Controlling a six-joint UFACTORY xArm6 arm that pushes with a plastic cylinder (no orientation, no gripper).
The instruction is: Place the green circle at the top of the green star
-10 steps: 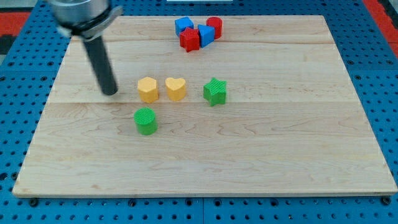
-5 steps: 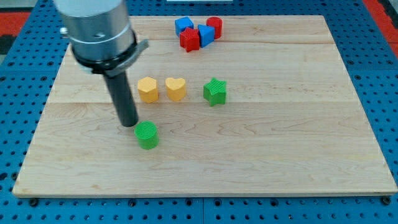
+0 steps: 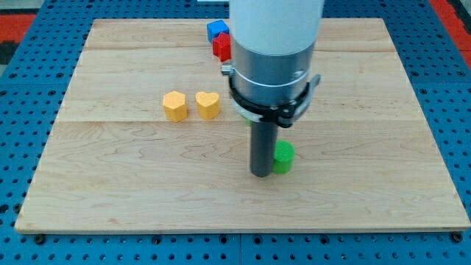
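The green circle (image 3: 283, 157) lies on the wooden board (image 3: 110, 162), right of the board's middle and toward the view's bottom. My tip (image 3: 260, 174) is down on the board, touching the circle's left side. The green star is hidden behind the arm's large grey and white body (image 3: 272, 59); only a thin green sliver shows by the arm's lower rim.
A yellow hexagon block (image 3: 174, 106) and a yellow heart (image 3: 208, 105) sit side by side left of the arm. A blue block (image 3: 217, 30) and a red block (image 3: 221, 47) show at the view's top, partly hidden by the arm.
My tip has swept from the left to the right across the board, and the green circle has moved right with it, from below the yellow hexagon to right of centre. The arm now covers the star.
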